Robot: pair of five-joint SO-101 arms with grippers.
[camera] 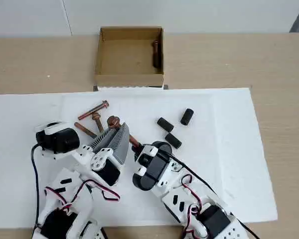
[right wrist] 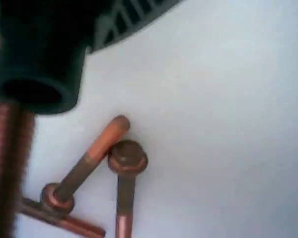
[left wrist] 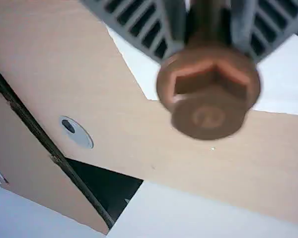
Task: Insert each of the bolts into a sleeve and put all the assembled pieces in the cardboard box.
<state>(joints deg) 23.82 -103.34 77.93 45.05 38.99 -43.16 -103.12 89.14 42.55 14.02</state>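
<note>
The left gripper [left wrist: 206, 25] has its grey ribbed fingers clamped tight round the shank of a copper-coloured bolt [left wrist: 208, 91], just behind the head. That head is a hexagon on a round flange, smooth and dull. In the high view the left gripper [camera: 117, 138] sits over the near left part of the white sheet [camera: 229, 164], with the bolt's head sticking out on the far side and its shank running right and nearer.

The right gripper [camera: 148, 149] is closed on a black sleeve [right wrist: 39, 64], a short matt tube with a round open mouth. The bolt's threaded end lies just at that mouth; I cannot tell whether it has gone in.

Three loose bolts [camera: 93, 110] lie crossed in a small heap on the sheet, just left of and beyond the left gripper. Three loose sleeves [camera: 165, 124] lie close together to the right of both grippers.

The cardboard box [camera: 102, 55] stands open on the wooden table [camera: 279, 64] at the sheet's far edge, with one assembled piece [camera: 156, 54] against its right wall.
</note>
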